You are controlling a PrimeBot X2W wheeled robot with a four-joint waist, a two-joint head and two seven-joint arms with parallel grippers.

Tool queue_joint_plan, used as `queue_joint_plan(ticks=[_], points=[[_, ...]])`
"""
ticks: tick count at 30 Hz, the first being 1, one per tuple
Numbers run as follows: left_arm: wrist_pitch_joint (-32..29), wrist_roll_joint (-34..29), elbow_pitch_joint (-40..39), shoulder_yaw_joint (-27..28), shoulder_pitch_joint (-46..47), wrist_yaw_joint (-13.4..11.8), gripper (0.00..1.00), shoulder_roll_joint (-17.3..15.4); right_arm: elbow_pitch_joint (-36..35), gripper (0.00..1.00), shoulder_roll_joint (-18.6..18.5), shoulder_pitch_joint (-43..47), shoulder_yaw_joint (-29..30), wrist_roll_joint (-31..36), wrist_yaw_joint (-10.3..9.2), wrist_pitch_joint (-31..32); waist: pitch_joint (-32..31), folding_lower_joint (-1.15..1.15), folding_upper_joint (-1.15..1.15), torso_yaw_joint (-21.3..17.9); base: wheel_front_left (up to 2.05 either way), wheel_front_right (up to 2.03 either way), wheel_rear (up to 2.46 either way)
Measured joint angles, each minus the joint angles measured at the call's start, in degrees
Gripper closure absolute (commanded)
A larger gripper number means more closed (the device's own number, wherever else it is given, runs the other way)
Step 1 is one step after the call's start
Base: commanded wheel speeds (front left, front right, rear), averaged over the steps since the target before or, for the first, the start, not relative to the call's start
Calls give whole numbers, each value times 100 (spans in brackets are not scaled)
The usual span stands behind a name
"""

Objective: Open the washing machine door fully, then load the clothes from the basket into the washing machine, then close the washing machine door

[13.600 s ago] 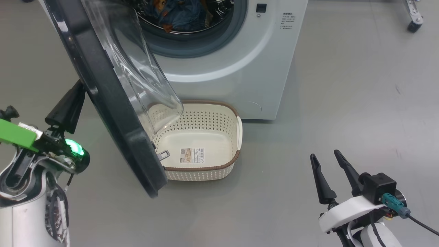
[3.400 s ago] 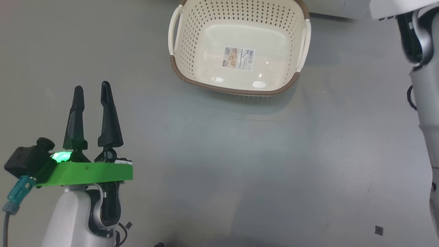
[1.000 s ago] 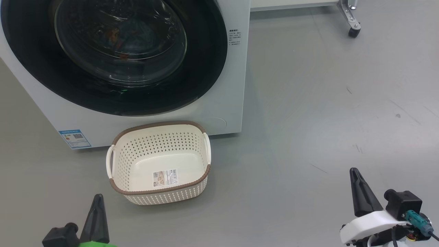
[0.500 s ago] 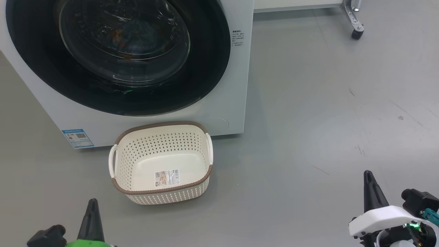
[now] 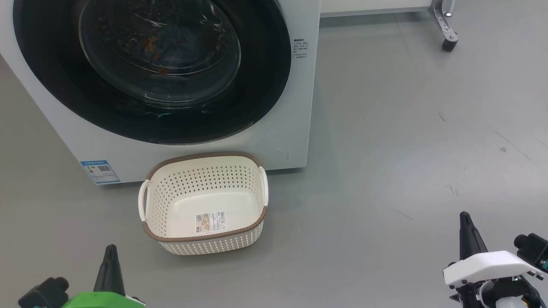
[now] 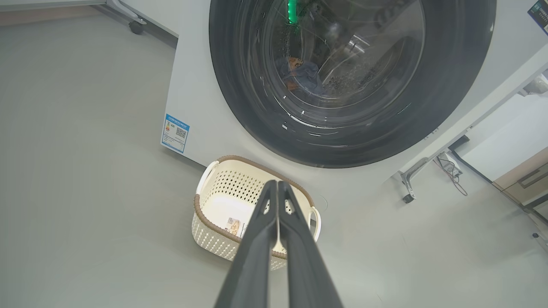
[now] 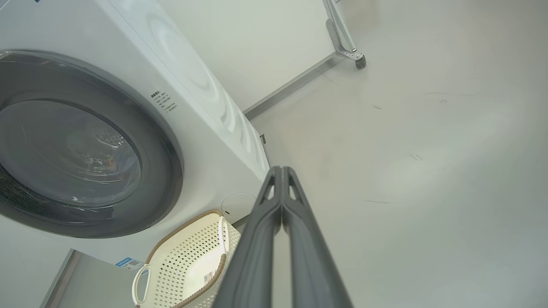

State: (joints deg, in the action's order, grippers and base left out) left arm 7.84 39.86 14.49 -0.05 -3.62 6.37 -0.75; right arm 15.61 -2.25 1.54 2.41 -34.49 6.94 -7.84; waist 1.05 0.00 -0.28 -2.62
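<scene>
Biggest change vs some secs earlier: the washing machine door (image 5: 154,68), which then hung open over the basket w/ the drum exposed, was now shut flush against the front of the washing machine (image 5: 299,111). Over the last sec nothing in the scene itself shifted. The head cam drifted a bit, so machine & basket slid slightly in frame, and both grippers stayed at the bottom edge. Judgement: all three steps looked done (door closed, load inside, basket emptied), so prob. little was left beyond backing off. Whether the latch had fully caught couldn't be told. The door had a wide glossy black rim and a bulging clear glass bowl at centre w/ reflections across it, and no gap showed at its edge in the head or wrist views. Through the glass the clothes (image 6: 301,75) showed as a dim blue heap w/ an orange-brown patch, inside the drum. The basket (image 5: 205,234) stood on the grey floor (image 5: 385,179) just in front of the machine, below the door, w/ just its label sticker (image 5: 211,222) on the bottom. Left gripper (image 5: 110,254) & right gripper (image 5: 466,222) were both clenched, fingers pressed together, grasping nothing, well apart from door & basket.
</scene>
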Motion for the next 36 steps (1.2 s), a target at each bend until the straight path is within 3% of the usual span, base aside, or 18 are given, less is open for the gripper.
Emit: queue_joint_plan(ticks=[36], points=[[-753,2633,66,255,353,22,100,-22,21,100,8,-239,301,-2897,1,757,-46,0,0,134,0,0,0]])
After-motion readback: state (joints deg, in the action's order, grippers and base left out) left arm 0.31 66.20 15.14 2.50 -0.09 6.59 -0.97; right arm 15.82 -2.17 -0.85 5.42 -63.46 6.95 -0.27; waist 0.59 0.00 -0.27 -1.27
